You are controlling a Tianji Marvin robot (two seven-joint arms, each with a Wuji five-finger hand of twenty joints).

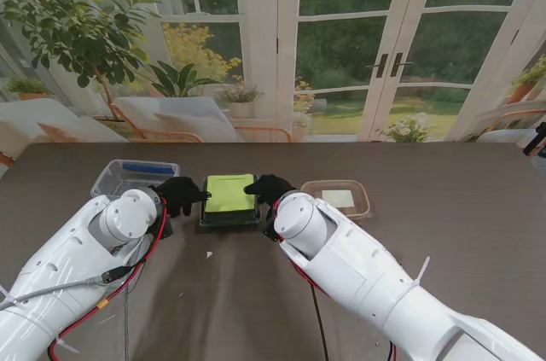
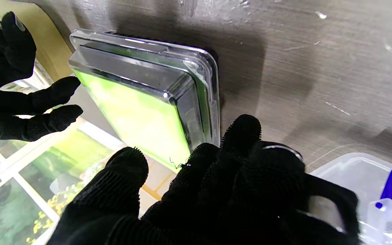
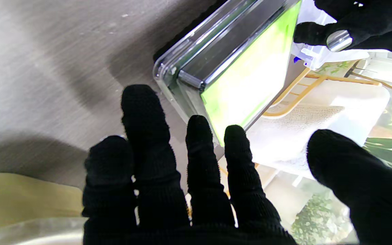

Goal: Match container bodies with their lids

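A green-topped lid (image 1: 229, 192) lies on a dark container body (image 1: 229, 218) at the table's middle. My left hand (image 1: 180, 194) sits at its left side, fingers bunched together and part shut, holding nothing. My right hand (image 1: 269, 189) is at the container's right side, open, fingers apart just off the lid. The left wrist view shows the clear rim and green lid (image 2: 138, 112) past my left fingers (image 2: 240, 136), with the right hand (image 2: 15, 85) across from it. In the right wrist view the same lid (image 3: 250, 75) lies beyond my right fingers (image 3: 199, 139).
A clear box with blue contents (image 1: 135, 177) stands to the left, behind my left hand. A brown-tinted container (image 1: 338, 199) holding a pale square sits to the right. The table's far edge meets glass doors.
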